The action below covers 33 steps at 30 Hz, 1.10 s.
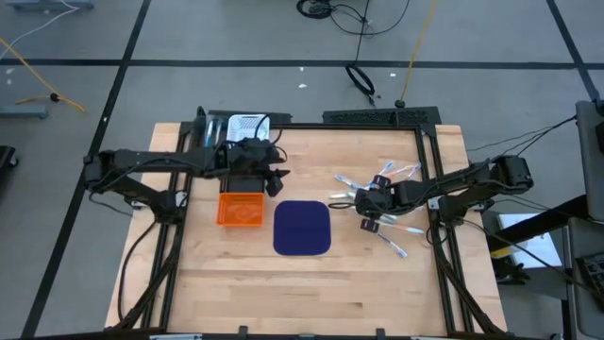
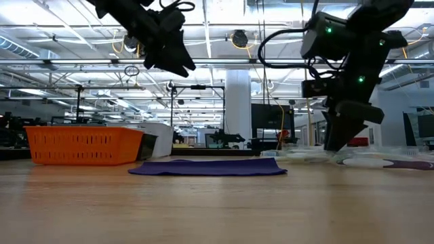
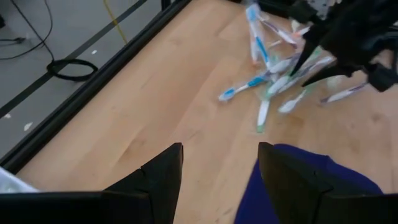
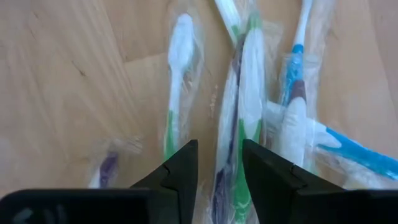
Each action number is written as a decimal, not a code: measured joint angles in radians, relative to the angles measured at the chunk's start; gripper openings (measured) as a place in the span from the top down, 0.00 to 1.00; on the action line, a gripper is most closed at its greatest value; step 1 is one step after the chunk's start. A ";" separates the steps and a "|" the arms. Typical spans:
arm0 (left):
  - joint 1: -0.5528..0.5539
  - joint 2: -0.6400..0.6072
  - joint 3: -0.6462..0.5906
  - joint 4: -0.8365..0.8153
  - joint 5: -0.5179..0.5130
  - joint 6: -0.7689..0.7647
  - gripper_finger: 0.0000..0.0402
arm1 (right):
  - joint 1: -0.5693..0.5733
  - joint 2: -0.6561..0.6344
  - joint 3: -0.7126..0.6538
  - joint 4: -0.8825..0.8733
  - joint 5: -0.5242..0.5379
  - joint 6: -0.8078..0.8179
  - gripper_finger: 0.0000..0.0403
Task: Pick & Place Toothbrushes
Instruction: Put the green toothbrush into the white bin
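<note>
Right claw (image 4: 219,163) hovering over wrapped white plastic toothbrushes (image 1: 382,203)
Its jaws are gaping above a green-handled one lying lengthwise between them; left claw (image 3: 219,180), released, is waiting above the bench (image 1: 377,283).

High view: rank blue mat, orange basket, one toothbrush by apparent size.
1. Blue mat, largest.
2. Orange basket, much smaller footprint.
3. Single toothbrush, by far the smallest.
All lie on the table, so distance hardly skews this.

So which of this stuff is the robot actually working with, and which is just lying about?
Part of the job:
- toothbrushes, scattered on the table's right side
- right gripper, open, down over them
- orange basket, probably where they go

Just there:
- dark blue mat
- white basket
- left gripper, open, waiting above the table
</note>
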 joint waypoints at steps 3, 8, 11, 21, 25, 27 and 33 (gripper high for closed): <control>-0.016 0.000 0.000 0.013 0.000 0.000 0.47 | 0.000 0.000 -0.002 0.003 0.000 0.000 0.77; -0.036 0.000 0.000 0.027 -0.006 0.001 0.47 | 0.000 0.000 -0.002 0.007 0.003 0.008 0.96; -0.042 0.000 0.000 0.028 -0.006 0.001 0.47 | 0.000 0.000 -0.002 0.018 0.034 0.022 0.99; -0.044 0.000 -0.001 0.029 -0.006 0.000 0.47 | 0.000 -0.118 -0.002 0.064 0.028 0.023 1.00; -0.046 0.000 -0.001 0.031 -0.007 0.000 0.47 | 0.000 -0.195 -0.002 0.064 0.027 0.019 1.00; -0.046 0.000 -0.001 0.031 -0.007 0.000 0.47 | 0.000 -0.229 -0.002 0.073 0.028 0.013 1.00; -0.058 0.000 -0.001 0.060 -0.007 -0.010 0.47 | 0.000 -0.322 -0.001 0.151 0.032 -0.035 1.00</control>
